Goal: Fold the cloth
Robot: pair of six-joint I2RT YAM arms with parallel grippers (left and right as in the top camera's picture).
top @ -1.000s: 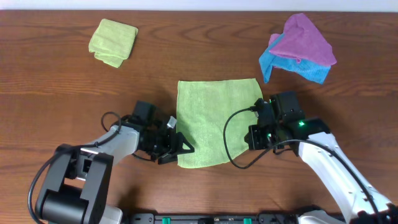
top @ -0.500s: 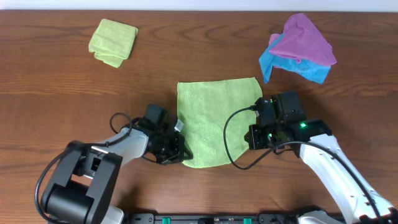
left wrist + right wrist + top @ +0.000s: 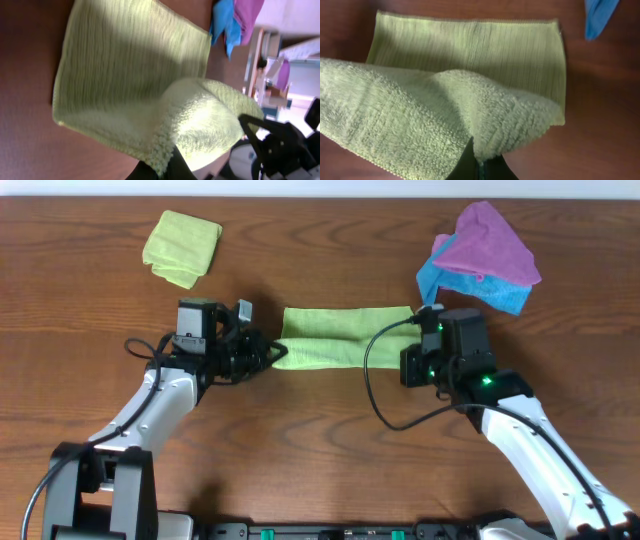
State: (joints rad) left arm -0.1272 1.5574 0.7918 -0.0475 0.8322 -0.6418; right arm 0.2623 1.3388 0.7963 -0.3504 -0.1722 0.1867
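While both arms work at the middle of the wooden table [image 3: 320, 450], the cloth [image 3: 345, 338] lies there as a wide, shallow lime-green band, its long sides running from 9 o'clock to 3 o'clock in the overhead view. It is doubled over, with one layer flat on the wood and the other raised above it.

At the band's 9 o'clock end, the left gripper [image 3: 268, 356] is pinched closed on the cloth's corner. The left wrist camera shows its dark fingers [image 3: 150, 172] at 6 o'clock in the frame, clamped on a fluffy fold that bulges up over the flat layer.

At the 3 o'clock end, the right gripper [image 3: 418, 345] is likewise closed tight on the cloth's edge. From the right wrist camera, the dark fingertips [image 3: 465, 165] nip the loose upper layer at 6 o'clock. That layer arches off towards 9 o'clock, while the ribbed lower layer lies flat beyond it at 12 o'clock.

A small, thick lime-green pad [image 3: 182, 247] sits well apart at 10 o'clock from the cloth. At 2 o'clock, near the right gripper, a purple cloth [image 3: 490, 240] is heaped on a blue cloth [image 3: 470, 288]. The blue cloth's lower corner comes close to the band's far right corner; whether they touch cannot be told.
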